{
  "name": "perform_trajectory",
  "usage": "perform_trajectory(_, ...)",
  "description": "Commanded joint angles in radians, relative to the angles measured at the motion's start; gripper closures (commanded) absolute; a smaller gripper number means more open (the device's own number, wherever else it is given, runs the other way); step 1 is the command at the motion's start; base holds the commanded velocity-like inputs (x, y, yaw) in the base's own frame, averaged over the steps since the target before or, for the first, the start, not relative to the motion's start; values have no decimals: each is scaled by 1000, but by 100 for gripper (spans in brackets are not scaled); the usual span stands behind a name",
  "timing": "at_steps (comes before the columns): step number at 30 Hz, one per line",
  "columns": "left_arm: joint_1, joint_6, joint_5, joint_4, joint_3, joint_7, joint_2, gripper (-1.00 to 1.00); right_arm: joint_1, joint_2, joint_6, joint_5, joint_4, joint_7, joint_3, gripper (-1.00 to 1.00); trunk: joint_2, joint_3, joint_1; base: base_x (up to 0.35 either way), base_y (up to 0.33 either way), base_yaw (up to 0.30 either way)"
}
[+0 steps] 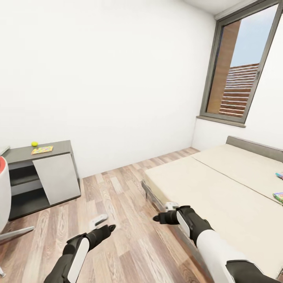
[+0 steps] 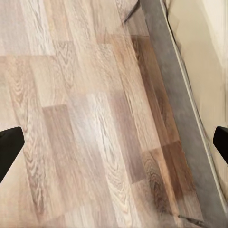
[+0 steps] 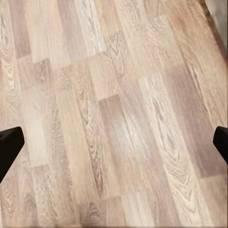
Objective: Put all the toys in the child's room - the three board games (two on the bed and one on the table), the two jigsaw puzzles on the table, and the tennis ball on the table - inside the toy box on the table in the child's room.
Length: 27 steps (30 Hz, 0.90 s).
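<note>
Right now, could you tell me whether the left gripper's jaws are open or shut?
Open: the left gripper has its fingertips far apart, with bare wooden floor between.

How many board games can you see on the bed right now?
2, both at the far right edge of the bed: a small blue board game and a colourful board game nearer the camera. Both are cut off by the frame.

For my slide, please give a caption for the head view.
Both hands, left and right, open over wood floor beside the bed.
</note>
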Motion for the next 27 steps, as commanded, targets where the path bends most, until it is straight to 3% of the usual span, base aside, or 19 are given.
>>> perform_trajectory(1, -1, 6, 10, -2, 2, 5, -1, -100, 0, 0, 5, 3, -2, 4, 0, -100, -1, -1, 0, 0, -274, 0)
perform_trajectory(10, -1, 6, 7, -2, 2, -5, 0, -100, 0, 0, 4, 3, -2, 4, 0, -100, -1, -1, 0, 17, -273, 86)
perform_trajectory(20, -1, 6, 8, -1, 1, -5, 0, -100, 0, 0, 3, 3, -2, 4, 0, -100, -1, -1, 0, 141, -223, 253)
perform_trajectory(27, -1, 6, 9, -1, 2, 0, 0, -100, 0, 0, 3, 3, -2, 4, 0, -100, -1, -1, 0, 72, -88, 289)
